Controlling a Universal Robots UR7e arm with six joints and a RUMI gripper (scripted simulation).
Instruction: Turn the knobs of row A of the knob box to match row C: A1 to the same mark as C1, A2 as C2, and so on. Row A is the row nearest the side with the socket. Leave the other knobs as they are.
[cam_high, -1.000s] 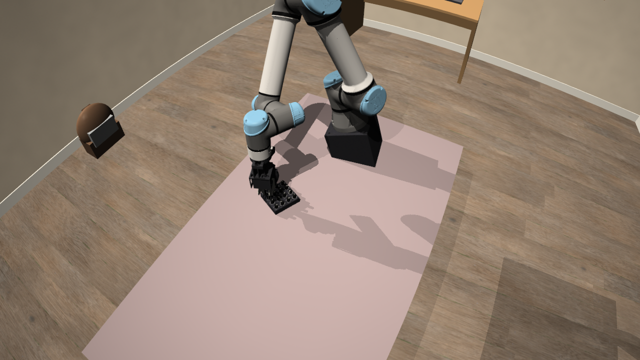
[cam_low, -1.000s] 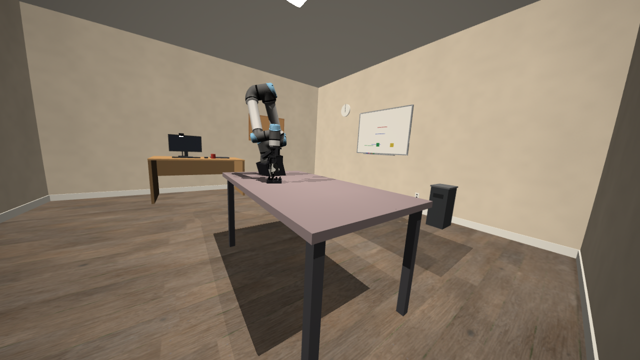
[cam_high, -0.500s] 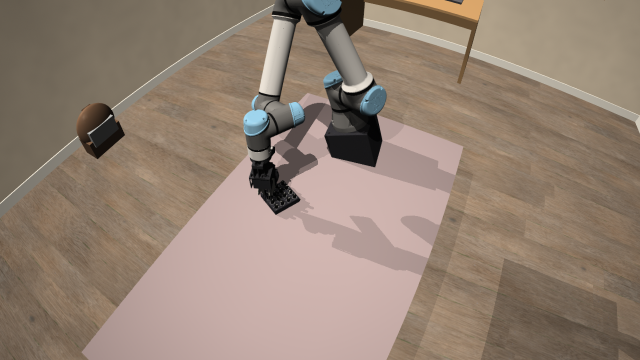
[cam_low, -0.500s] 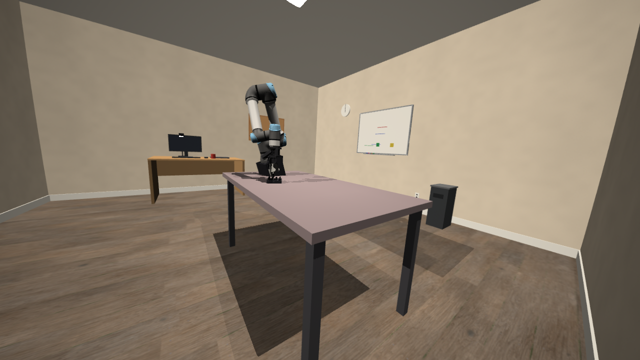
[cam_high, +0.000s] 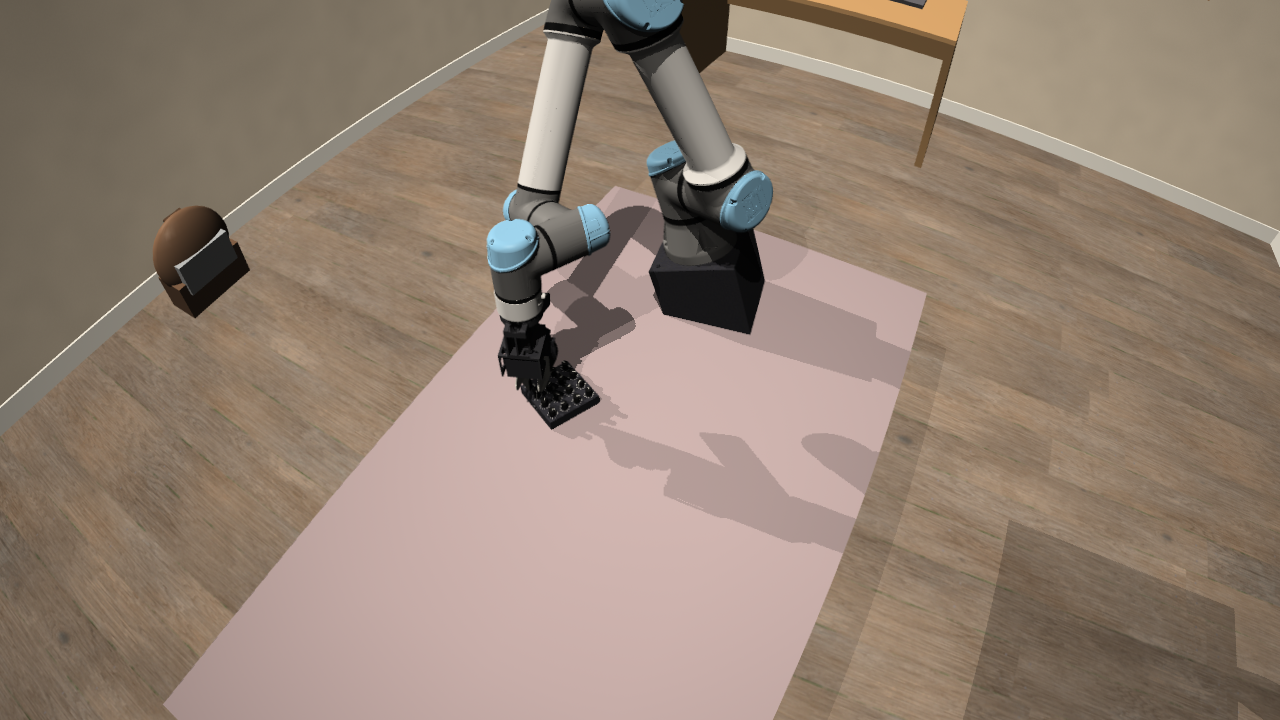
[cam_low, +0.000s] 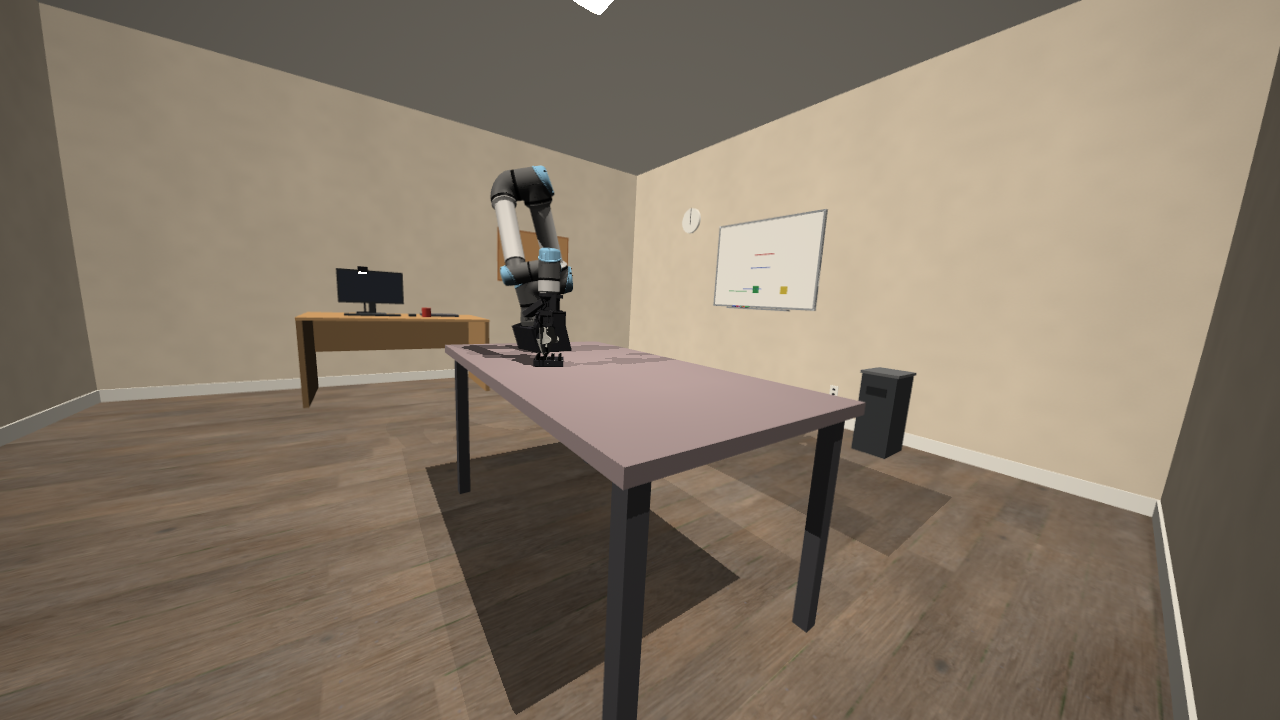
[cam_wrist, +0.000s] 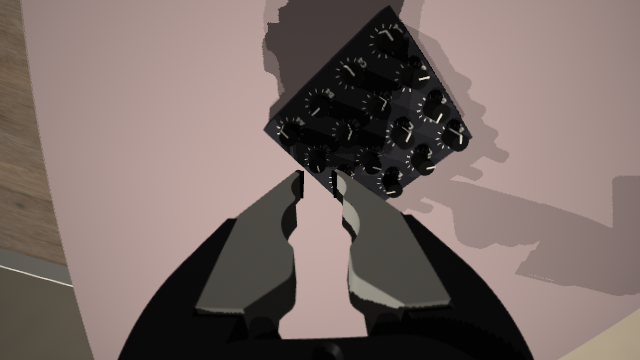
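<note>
The black knob box (cam_high: 572, 413) (cam_low: 548, 363) (cam_wrist: 368, 37) lies on the table, turned diagonally in the wrist view. Its round knobs have pale pointers set at differing angles. The upper corner knob (cam_wrist: 390, 41) and the left corner knob (cam_wrist: 288, 134) show clearly in the wrist view. My gripper (cam_high: 535, 385) (cam_low: 543, 352) (cam_wrist: 317, 172) points down at the box's near-left edge, open by a narrow gap with nothing between its fingers. The right finger hides the box's lowest corner and part of a knob (cam_wrist: 345, 171). The socket and row letters cannot be made out.
The pink table top (cam_high: 537, 555) (cam_low: 662, 402) (cam_wrist: 175, 125) carries the arm's black base block (cam_high: 707, 291) behind the knob box. The arm's shadow falls over part of the box. A wooden desk (cam_low: 393, 333) and a dark bin (cam_low: 881, 416) stand away from the table.
</note>
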